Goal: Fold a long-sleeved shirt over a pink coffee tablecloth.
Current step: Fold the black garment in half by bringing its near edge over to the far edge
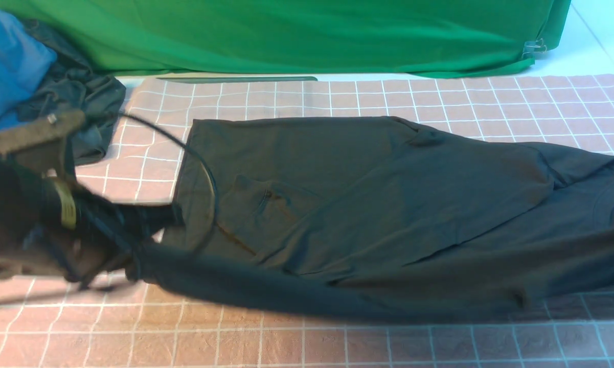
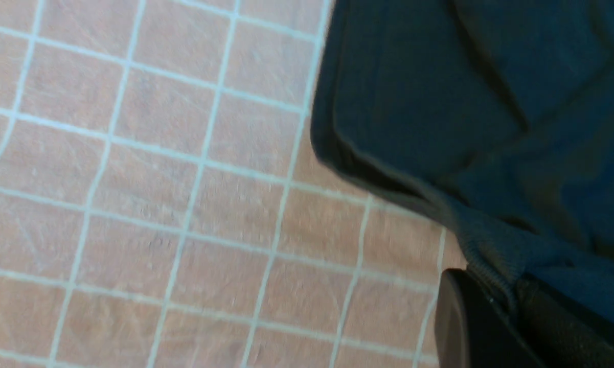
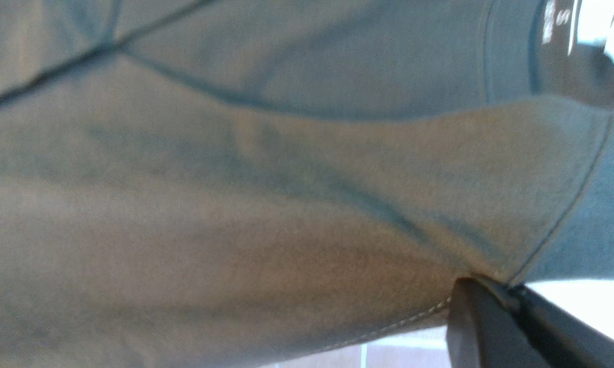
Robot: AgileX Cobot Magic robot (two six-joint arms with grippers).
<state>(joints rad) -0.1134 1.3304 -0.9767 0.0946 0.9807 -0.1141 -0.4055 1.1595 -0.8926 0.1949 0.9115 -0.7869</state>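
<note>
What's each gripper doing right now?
Left gripper: shut on the long-sleeved shirt, at its hem.
Right gripper: shut on the long-sleeved shirt, by a seam.

You have a pale tabletop (image 1: 593, 46), bare only beyond the far right corner of the pink coffee tablecloth (image 1: 307, 337) spread over it. The long-sleeved shirt (image 1: 368, 204) lies lengthwise across the tablecloth's middle. A green cloth (image 1: 286, 36) runs along the tablecloth's far edge. At its far left corner sit a blue garment (image 1: 5, 61) and a dark grey garment (image 1: 82, 97), the latter overlapping the tablecloth.
</note>
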